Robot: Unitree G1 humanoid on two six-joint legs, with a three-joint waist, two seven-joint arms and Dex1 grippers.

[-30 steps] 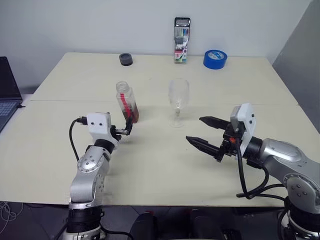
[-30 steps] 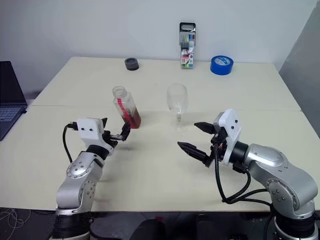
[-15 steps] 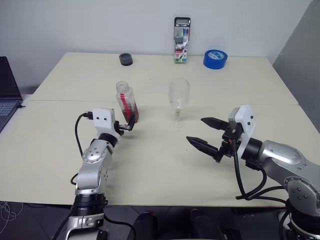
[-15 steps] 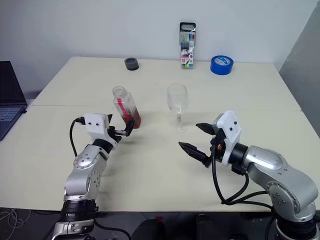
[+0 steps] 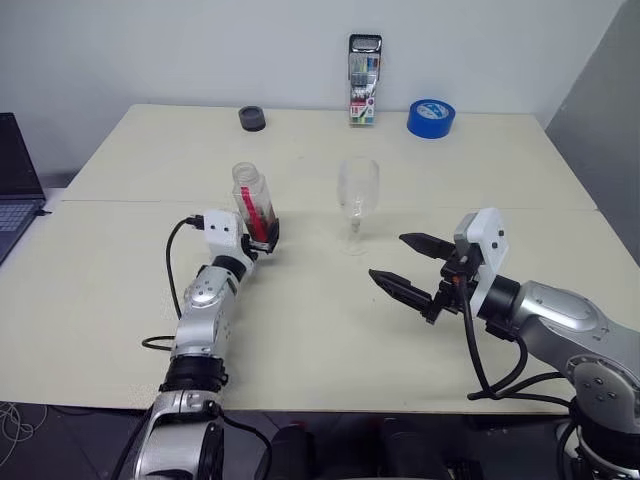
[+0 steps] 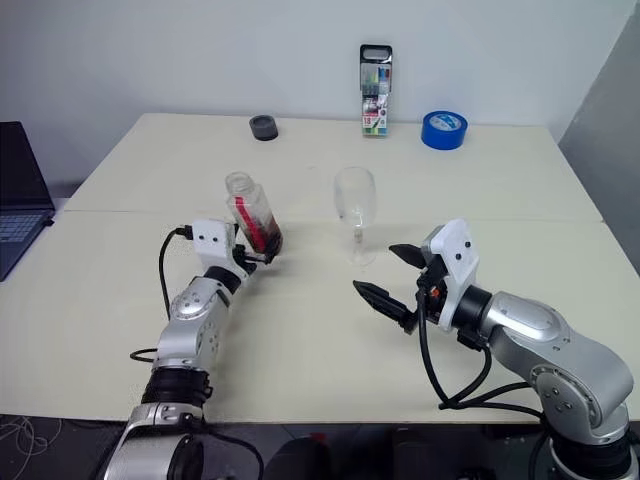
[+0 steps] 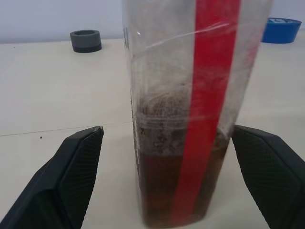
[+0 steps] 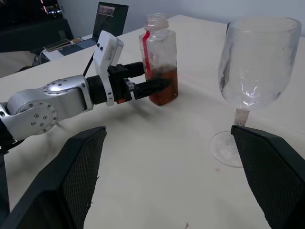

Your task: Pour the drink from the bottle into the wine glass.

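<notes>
The bottle [image 5: 254, 206] stands uncapped on the table, clear plastic with a red label strip. The reddish-brown drink [image 7: 162, 191] fills its lower part. My left gripper [image 5: 262, 238] is open, one finger on each side of the bottle's base. The left wrist view shows a gap between each finger [image 7: 66, 181] and the bottle [image 7: 190, 95]. The empty wine glass [image 5: 357, 200] stands upright to the right of the bottle, also close up in the right wrist view [image 8: 257, 71]. My right gripper [image 5: 388, 257] hovers open in front of the glass, holding nothing.
Along the table's far edge stand a dark round object [image 5: 252, 119], a pack of markers [image 5: 363, 80] and a blue tape roll [image 5: 430, 118]. A laptop [image 5: 15, 190] sits off the table's left side. A seam crosses the table [image 5: 150, 203] behind the bottle.
My left arm has reached forward, so its open fingers now flank the bottle's base instead of standing short of it. The right gripper, bottle and glass have not moved.
</notes>
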